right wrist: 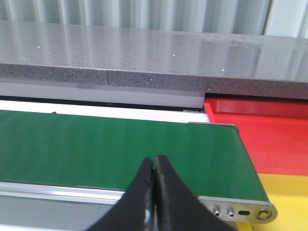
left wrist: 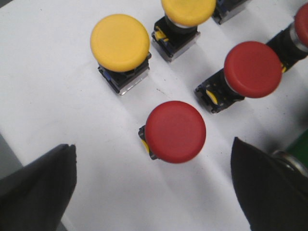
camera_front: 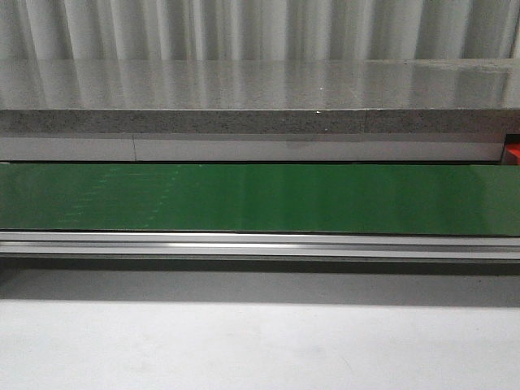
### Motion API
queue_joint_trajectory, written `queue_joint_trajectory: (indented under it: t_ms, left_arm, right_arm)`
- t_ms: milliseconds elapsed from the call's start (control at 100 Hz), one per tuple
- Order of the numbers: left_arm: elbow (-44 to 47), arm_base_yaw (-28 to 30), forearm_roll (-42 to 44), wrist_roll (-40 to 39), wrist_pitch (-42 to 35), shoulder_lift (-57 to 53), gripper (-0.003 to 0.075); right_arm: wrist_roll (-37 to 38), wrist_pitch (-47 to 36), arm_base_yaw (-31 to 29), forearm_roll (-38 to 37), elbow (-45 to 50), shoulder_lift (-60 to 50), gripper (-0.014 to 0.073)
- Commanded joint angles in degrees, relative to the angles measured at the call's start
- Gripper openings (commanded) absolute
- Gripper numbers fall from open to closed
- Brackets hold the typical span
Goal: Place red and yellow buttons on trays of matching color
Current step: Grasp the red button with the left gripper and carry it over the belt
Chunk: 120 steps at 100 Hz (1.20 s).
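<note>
Left wrist view looks down on a white surface [left wrist: 57, 72] where several push buttons stand. Nearest the left gripper [left wrist: 154, 192], whose two dark fingers [left wrist: 41, 187] stand wide apart with nothing between them, is a red button [left wrist: 175, 131] with its cap facing up, lying between the fingers' line but not touched by either. Beyond it to one side sits a second red button [left wrist: 252, 69] on a black base with a yellow part showing. A yellow button [left wrist: 120, 42] stands on its black and silver base, well clear of the nearest red one. Farther still, a second yellow button [left wrist: 188, 10] is cut off by the picture's edge, and a sliver of a third red cap [left wrist: 302, 24] shows at the border.

In the right wrist view, the right gripper [right wrist: 154, 166] has its two black fingers pressed together, holding nothing. Just beyond them runs the green conveyor belt [right wrist: 106, 149], its end roller frame close by. Past the belt's end lie the yellow tray [right wrist: 284, 197] and, behind it, the red tray [right wrist: 269, 139], both without buttons where visible. A grey speckled ledge [right wrist: 144, 57] runs behind.

The front view shows the belt, the ledge and a corrugated wall [camera_front: 260, 28]; neither arm appears there.
</note>
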Motion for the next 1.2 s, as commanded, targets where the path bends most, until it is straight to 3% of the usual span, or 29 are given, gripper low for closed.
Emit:
queue_joint_trajectory:
  t_ms: [0,250,340,460,680,980,1190]
  left_arm:
    - [-2.0,0.9,1.0,-0.4,-4.4,1.7,0.0626]
    - [-2.0,1.2,1.4,-0.4,-8.0,7.8,0.0620]
    - [-2.0,1.2,1.9,-0.4,-8.8,8.7,0.0570]
    - [-2.0,1.2,3.1,-0.4,-9.5,8.7,0.0405]
    - [-2.0,0.8,3.6,-0.3,-7.7,6.8,-0.0022]
    - [-2.5,-6.1,3.0,6.0,-1.7,-7.9,-0.0020]
    - [-11.9,-13.0,2.3,13.2,3.2,-12.1,-0.0020]
  right_arm:
    - [-0.1,-4.6,-0.3,0.2,-1.2,1.1,-0.0067]
    - [-0.1,-4.6,-0.3,0.2,-1.2,1.1,-0.0067]
    - [-0.1,-4.6,-0.3,0.2,-1.2,1.1,-0.0067]
    - [-0.1,-4.6,-0.3,0.2,-1.2,1.1,-0.0067]
    - [-0.1,-4.6,-0.3,0.2,-1.2,1.1,-0.0067]
    - [-0.1,-4.6,-0.3,0.2,-1.2,1.1,-0.0067]
    - [-0.1,-4.6,-0.3,0.2,-1.2,1.1,-0.0067]
